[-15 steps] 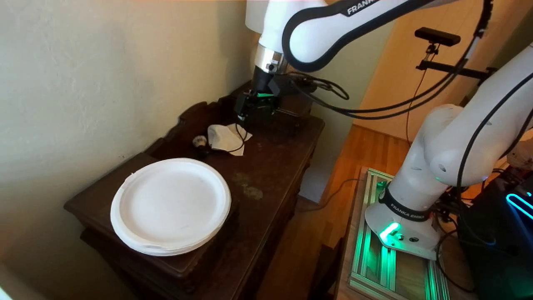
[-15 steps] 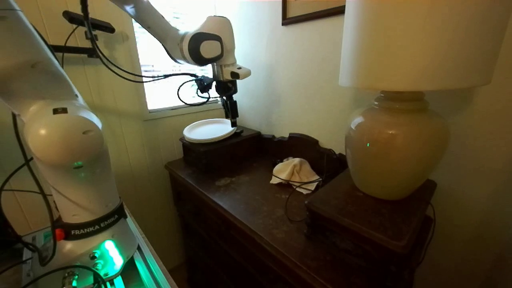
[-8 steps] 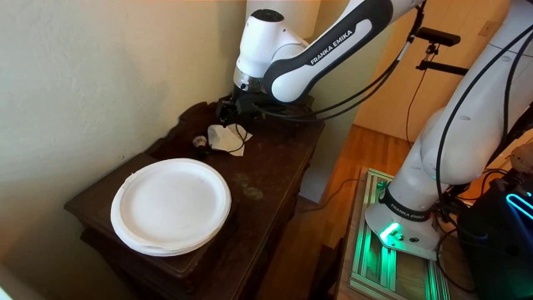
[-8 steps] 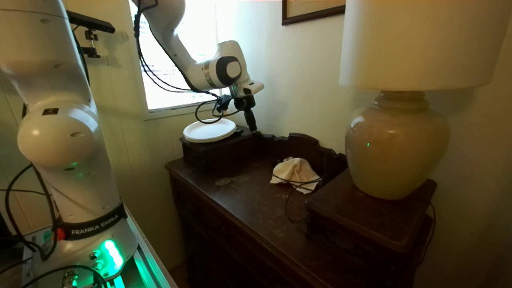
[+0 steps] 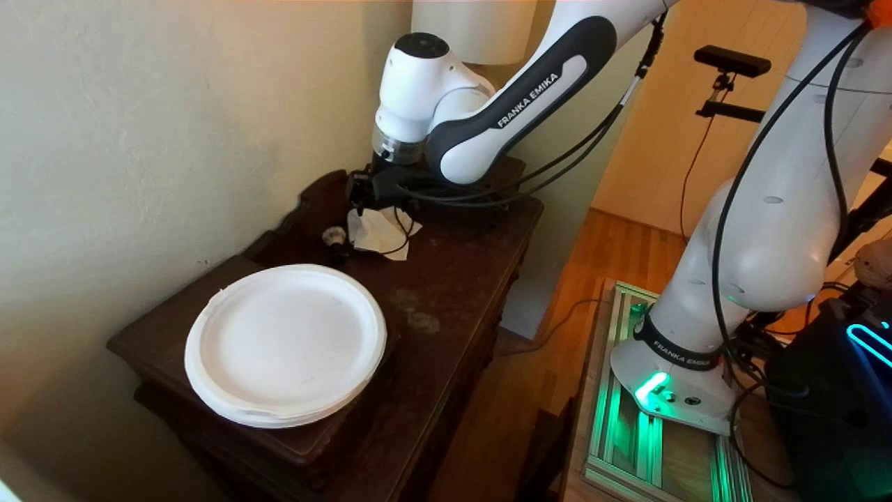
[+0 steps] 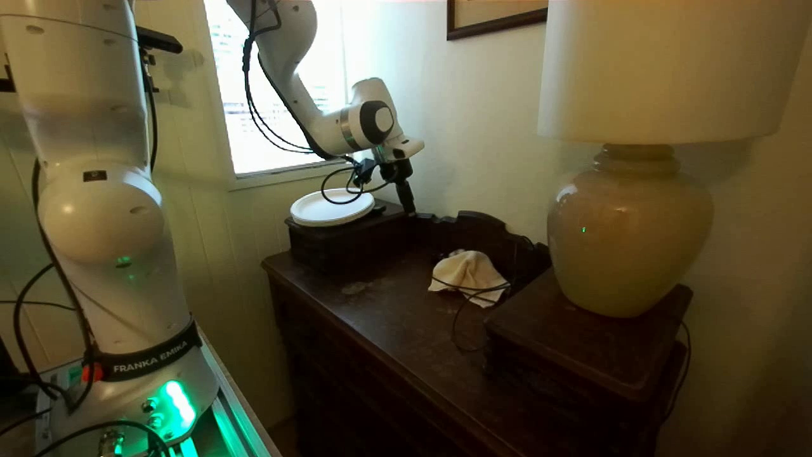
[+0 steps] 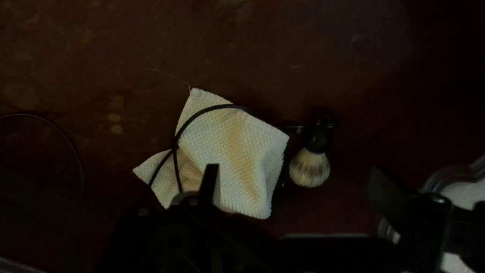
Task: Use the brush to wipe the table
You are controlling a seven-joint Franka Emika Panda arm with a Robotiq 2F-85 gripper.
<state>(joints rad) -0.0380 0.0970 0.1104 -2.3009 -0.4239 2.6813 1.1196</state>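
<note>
Three things crowd the back of the counter (image 6: 393,317): a pale cloth (image 7: 235,163), a dark cable (image 7: 222,106) and the brush (image 7: 311,163). The cable loops over the cloth and runs on toward the brush's handle (image 7: 319,137); it is too dark there for us to say whether the two touch. Beyond them a carved board (image 6: 479,223) rises along the wall (image 6: 438,152). We see a white plate (image 5: 286,341) on one raised end of the counter and a lamp (image 6: 628,197) on the other. The brush lies just beside the cloth, on the plate's side. In an exterior view its bristles (image 5: 334,236) face the board; in the wrist view its long axis runs nearly up and down, bristles low, handle up and slightly right. Our fingers (image 7: 209,185) hang above the counter, spread wide and unclenched, one to either side of the brush in the wrist view but apart from it.
</note>
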